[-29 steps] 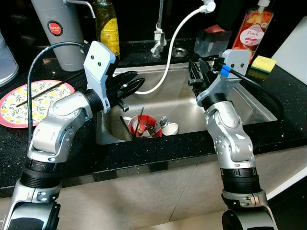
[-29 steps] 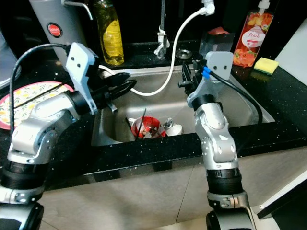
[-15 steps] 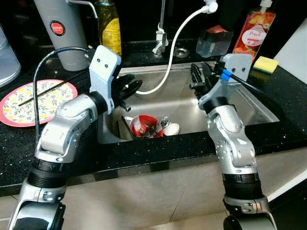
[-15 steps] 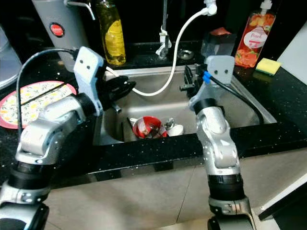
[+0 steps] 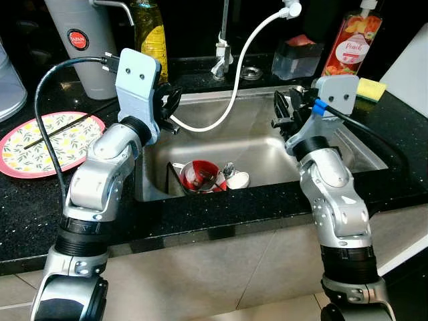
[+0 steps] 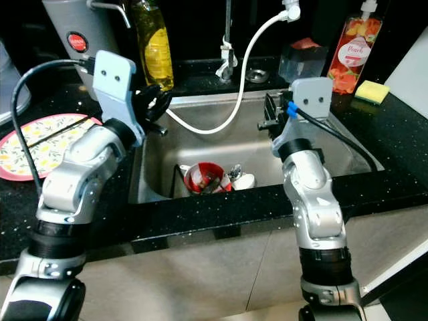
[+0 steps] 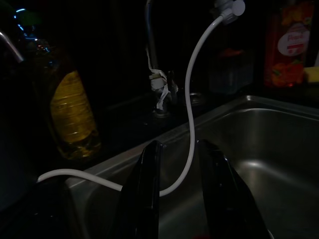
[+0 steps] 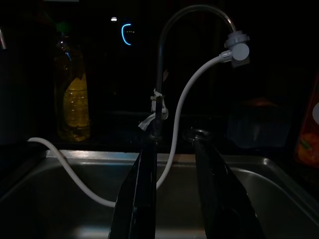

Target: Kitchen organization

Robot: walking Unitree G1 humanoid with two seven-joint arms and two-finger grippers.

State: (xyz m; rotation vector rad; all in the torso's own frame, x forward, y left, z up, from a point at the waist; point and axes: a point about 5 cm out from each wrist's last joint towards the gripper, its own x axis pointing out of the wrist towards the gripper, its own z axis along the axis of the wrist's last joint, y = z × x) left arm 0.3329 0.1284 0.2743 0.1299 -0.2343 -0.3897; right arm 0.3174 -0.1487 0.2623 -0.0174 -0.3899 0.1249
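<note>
Red glossy bowl [image 5: 199,175] with cutlery and a small white cup [image 5: 237,179] sits low in the steel sink [image 5: 348,144], near left | left gripper [image 7: 174,199] above sink's left rim, right gripper [image 8: 172,194] over its right half, both jaws narrowly parted, empty | bowl likely rigid, wet-slippery, breakable: grip its rim.

The right half of the stainless steel sink [image 5: 338,144] basin is seen bare, giving open floor at frame centre-right. The lower-left of the basin is blocked by a red bowl [image 5: 199,175] packed with utensils, with a white cup [image 5: 237,180] just beside it. A white flexible hose [image 5: 234,80] is draped from the tap [image 5: 221,40] at top centre across the basin's upper left, crossing that approach. The back ledge is crowded by a yellow oil bottle [image 5: 150,32], a clear plastic box [image 5: 297,57] and a peach soap bottle [image 5: 350,37].
</note>
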